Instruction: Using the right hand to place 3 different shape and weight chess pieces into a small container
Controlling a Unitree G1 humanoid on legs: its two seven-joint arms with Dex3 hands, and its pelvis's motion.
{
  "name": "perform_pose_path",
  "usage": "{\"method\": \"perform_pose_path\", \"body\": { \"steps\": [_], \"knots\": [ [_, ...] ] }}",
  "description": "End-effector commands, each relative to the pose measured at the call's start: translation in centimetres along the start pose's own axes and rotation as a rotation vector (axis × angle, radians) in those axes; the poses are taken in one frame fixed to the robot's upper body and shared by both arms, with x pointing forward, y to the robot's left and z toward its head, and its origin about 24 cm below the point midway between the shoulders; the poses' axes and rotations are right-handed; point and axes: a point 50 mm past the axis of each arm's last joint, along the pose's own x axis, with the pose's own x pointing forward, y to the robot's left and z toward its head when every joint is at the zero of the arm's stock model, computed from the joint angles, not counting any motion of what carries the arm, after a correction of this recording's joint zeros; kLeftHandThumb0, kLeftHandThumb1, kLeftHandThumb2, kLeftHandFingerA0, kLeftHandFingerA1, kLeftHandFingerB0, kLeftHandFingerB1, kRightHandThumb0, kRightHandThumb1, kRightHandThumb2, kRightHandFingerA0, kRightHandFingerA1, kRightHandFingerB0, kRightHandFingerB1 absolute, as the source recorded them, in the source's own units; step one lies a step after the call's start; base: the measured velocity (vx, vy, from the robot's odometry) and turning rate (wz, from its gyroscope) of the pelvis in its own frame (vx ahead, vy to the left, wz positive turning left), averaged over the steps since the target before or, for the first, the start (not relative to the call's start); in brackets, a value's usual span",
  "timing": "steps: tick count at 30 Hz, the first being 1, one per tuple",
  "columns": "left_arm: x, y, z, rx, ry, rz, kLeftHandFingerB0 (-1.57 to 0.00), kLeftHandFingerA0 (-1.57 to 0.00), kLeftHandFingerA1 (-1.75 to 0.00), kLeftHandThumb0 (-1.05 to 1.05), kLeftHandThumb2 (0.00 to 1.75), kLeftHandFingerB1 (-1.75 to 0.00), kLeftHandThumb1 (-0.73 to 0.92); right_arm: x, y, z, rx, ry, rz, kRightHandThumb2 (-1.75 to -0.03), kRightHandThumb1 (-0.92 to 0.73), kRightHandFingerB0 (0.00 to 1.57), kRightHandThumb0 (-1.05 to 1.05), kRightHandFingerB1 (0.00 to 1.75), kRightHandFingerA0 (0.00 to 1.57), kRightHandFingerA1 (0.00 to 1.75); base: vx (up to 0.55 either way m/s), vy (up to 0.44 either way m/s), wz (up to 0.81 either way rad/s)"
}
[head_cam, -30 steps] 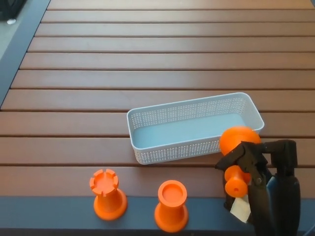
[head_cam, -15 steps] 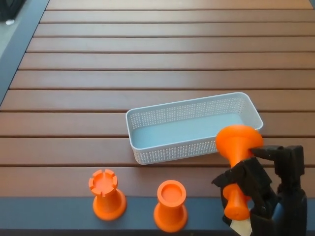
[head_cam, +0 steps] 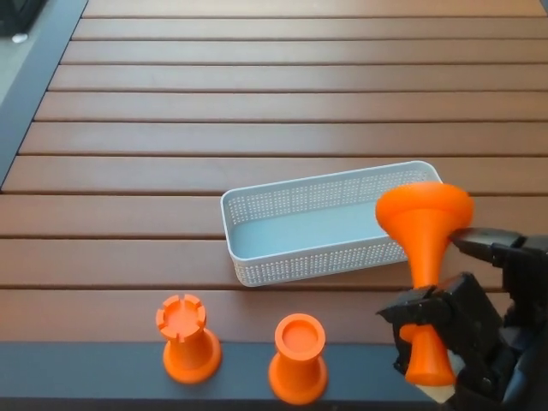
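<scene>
Chess pieces sit on a slatted wooden table (head_cam: 257,103), and the white perforated container (head_cam: 300,257) lies empty near the front edge. Right hand (head_cam: 458,330) has its fingers closed round the stem of an orange piece (head_cam: 425,231), held upside down (wide base up) high in front of the container's right end, presumably for dropping in. A rook (head_cam: 184,338) and a round-topped piece (head_cam: 297,357) wait upright in front.
</scene>
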Motion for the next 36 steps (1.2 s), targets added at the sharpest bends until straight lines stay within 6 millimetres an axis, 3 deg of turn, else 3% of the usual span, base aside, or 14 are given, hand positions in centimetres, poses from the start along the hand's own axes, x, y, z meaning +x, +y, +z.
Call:
{"method": "perform_pose_path", "body": {
  "steps": [1, 7, 8, 12, 13, 21, 22, 25, 26, 36],
  "knots": [
    [-0.1, -0.8, -0.3, 0.002, 0.025, -0.042, -1.44, -1.41, -1.30, -0.20, 1.50, -1.25, 0.05, 2.1, -0.4, -1.3, 0.007, -0.004, 0.051, -1.44, -0.56, 0.65, -0.12, 1.75, 0.86, 1.75, 0.00, 0.000, 0.00],
    [-0.2, -0.7, -0.4, 0.003, 0.026, -0.040, -1.44, -1.41, -1.30, -0.20, 1.50, -1.25, 0.05, 2.1, -0.4, -1.3, 0.012, 0.002, 0.058, -1.44, -0.56, 0.65, -0.12, 1.75, 0.86, 1.75, 0.00, 0.000, 0.00],
    [-0.2, -0.7, -0.4, 0.039, 0.022, -0.037, -1.42, -1.39, -1.30, -0.29, 1.46, -1.26, 0.13, 2.6, -0.4, -2.1, 0.015, 0.006, 0.071, -1.31, -0.56, 0.63, -0.13, 1.75, 0.84, 1.75, 0.00, 0.000, 0.00],
    [-0.2, -0.6, -0.4, 0.095, 0.014, -0.032, -1.42, -1.39, -1.30, -0.29, 1.46, -1.26, 0.13, 3.5, -0.5, -3.3, 0.021, 0.013, 0.090, -1.31, -0.56, 0.63, -0.13, 1.75, 0.84, 1.75, 0.00, 0.000, 0.00],
    [-0.2, -0.7, -0.4, 0.089, 0.021, -0.029, -1.40, -1.34, -1.31, -0.27, 1.34, -1.27, 0.14, 3.9, -0.4, -3.8, 0.020, 0.018, 0.120, -1.42, -0.44, 0.69, -0.14, 1.75, 0.87, 1.75, 0.00, 0.000, 0.00],
    [-0.1, -0.6, -0.3, 0.065, 0.025, -0.029, -1.40, -1.36, -1.28, -0.24, 1.39, -1.27, 0.17, 4.7, 0.3, -6.0, 0.079, 0.117, 0.254, -1.42, -0.45, 0.72, -0.12, 1.73, 0.87, 1.75, 0.00, 0.000, 0.00],
    [-0.1, -0.5, -0.4, 0.050, 0.022, -0.019, -1.43, -1.39, -1.29, -0.25, 1.40, -1.27, 0.13, 4.8, 0.6, -6.6, 0.091, 0.146, 0.289, -1.33, -0.48, 0.75, -0.09, 1.71, 0.85, 1.75, 0.00, 0.000, 0.00],
    [-0.2, -0.4, -0.4, 0.044, 0.021, -0.015, -1.43, -1.39, -1.29, -0.25, 1.40, -1.27, 0.13, 4.9, 0.7, -6.9, 0.100, 0.159, 0.306, -1.33, -0.48, 0.75, -0.09, 1.71, 0.85, 1.75, 0.00, 0.000, 0.00],
    [-0.2, -0.2, -0.4, 0.003, 0.019, -0.024, -1.41, -1.41, -1.30, -0.08, 1.20, -1.29, 0.42, 4.9, 0.8, -7.4, 0.104, 0.172, 0.321, -1.32, -0.48, 0.77, -0.08, 1.68, 0.86, 1.75, 0.00, 0.000, 0.00],
    [0.2, 0.0, 0.6, -0.118, -0.042, -0.024, -1.46, -1.44, -1.32, -0.04, 1.18, -1.32, 0.35, 4.9, 1.1, -8.1, 0.108, 0.201, 0.368, -1.31, -0.49, 0.76, -0.07, 1.67, 0.84, 1.75, 0.00, 0.000, 0.00]
  ]
}}
